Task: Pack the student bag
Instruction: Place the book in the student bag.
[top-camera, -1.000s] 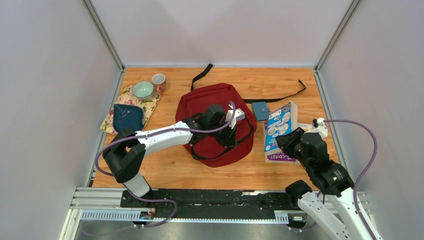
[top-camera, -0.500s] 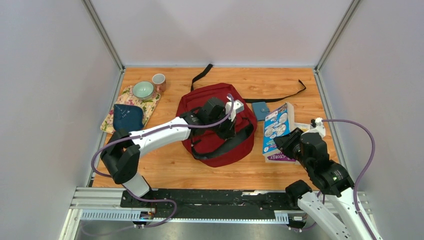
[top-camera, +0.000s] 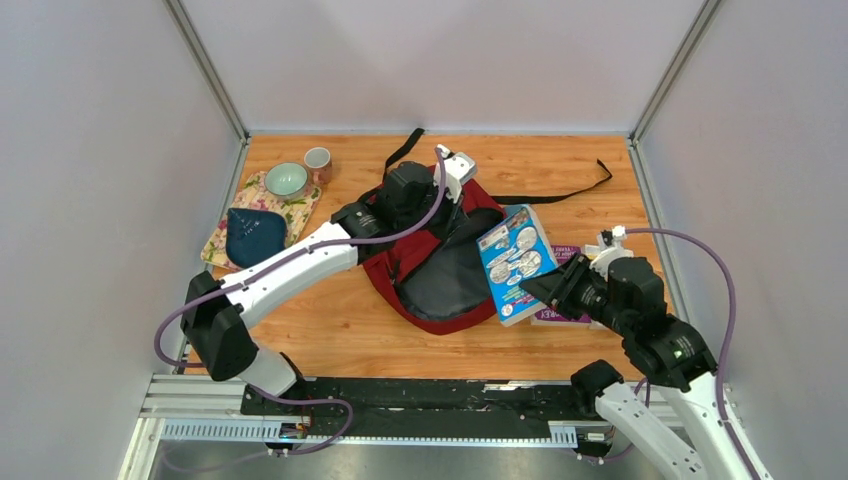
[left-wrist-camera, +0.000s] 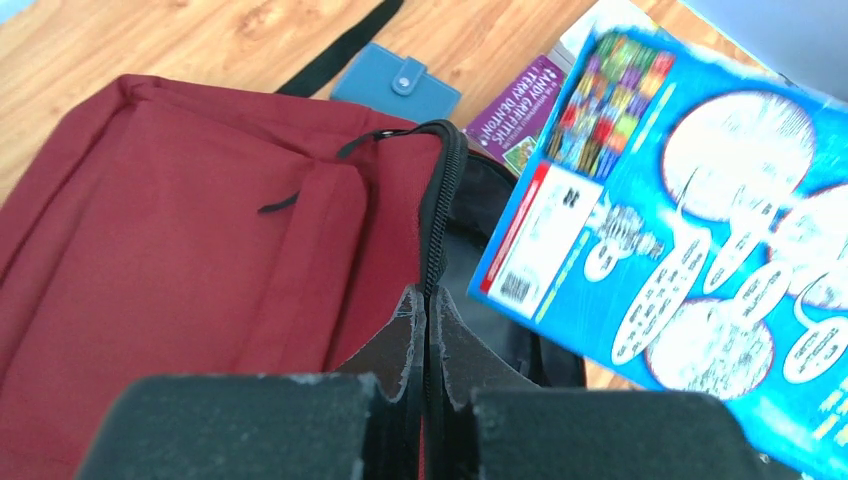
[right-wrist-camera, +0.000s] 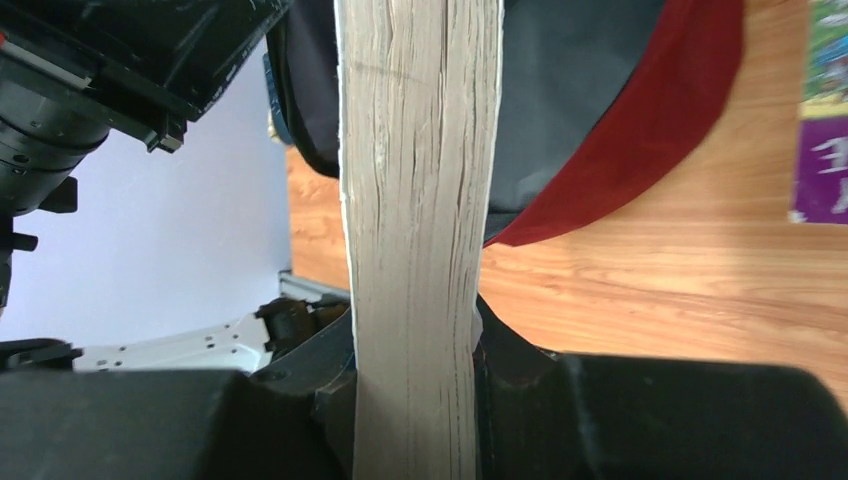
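The dark red student bag (top-camera: 440, 320) lies open in the middle of the surface (top-camera: 340, 330). The left hand (left-wrist-camera: 428, 300) is clenched on its far zipper edge (left-wrist-camera: 440, 200). The right hand (top-camera: 548, 289) grasps a blue book (top-camera: 512, 258) tilted over its right rim.

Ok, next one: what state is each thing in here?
backpack: unzipped, main compartment gaping.
left gripper: shut on the backpack's zipper edge.
right gripper: shut on the blue book.
blue book: held tilted at the backpack's opening.
purple book: flat on the table.
wallet: closed.
bowl: upright.
cup: upright.
pouch: lying on the cloth.
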